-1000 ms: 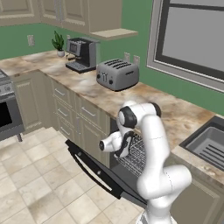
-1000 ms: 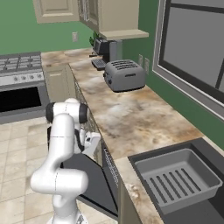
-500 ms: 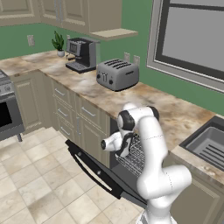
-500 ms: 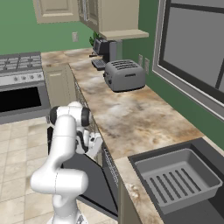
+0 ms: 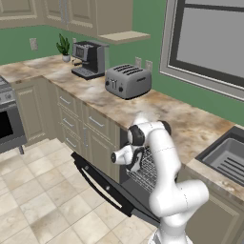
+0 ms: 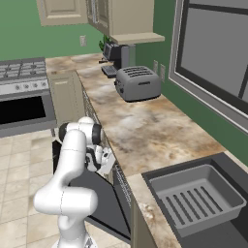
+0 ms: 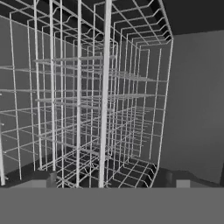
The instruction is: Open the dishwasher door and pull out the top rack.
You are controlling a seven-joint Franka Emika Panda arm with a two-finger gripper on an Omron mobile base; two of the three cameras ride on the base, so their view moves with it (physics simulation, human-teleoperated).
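Note:
The dishwasher door (image 5: 112, 192) hangs fully down over the floor, its black bar handle (image 5: 97, 181) at the outer edge; in the right base view the door (image 6: 102, 206) is a dark slab below the arm. The top rack (image 7: 78, 109), a silver wire basket, sits inside the dark cavity, and its mesh front (image 5: 148, 167) shows beside the hand. My gripper (image 7: 109, 179) is open right at the rack's front, with a thick front wire (image 7: 106, 87) running between the two wide-apart fingertips (image 7: 41, 177). The gripper (image 5: 137, 161) sits under the counter edge, and in the right base view the gripper (image 6: 107, 162) is at the cavity mouth.
A toaster (image 5: 127, 80) and a coffee machine (image 5: 89, 58) stand on the marble counter (image 5: 181, 121). The sink basin (image 6: 196, 196) lies to the right. An oven (image 6: 24, 109) is further left. Beige drawers (image 5: 76, 124) flank the dishwasher. Tiled floor (image 5: 38, 200) lies in front of the door.
The arm has sunk a little and the hand has edged closer to the rack's front. The jaws have stayed wide. Door and rack have not moved.

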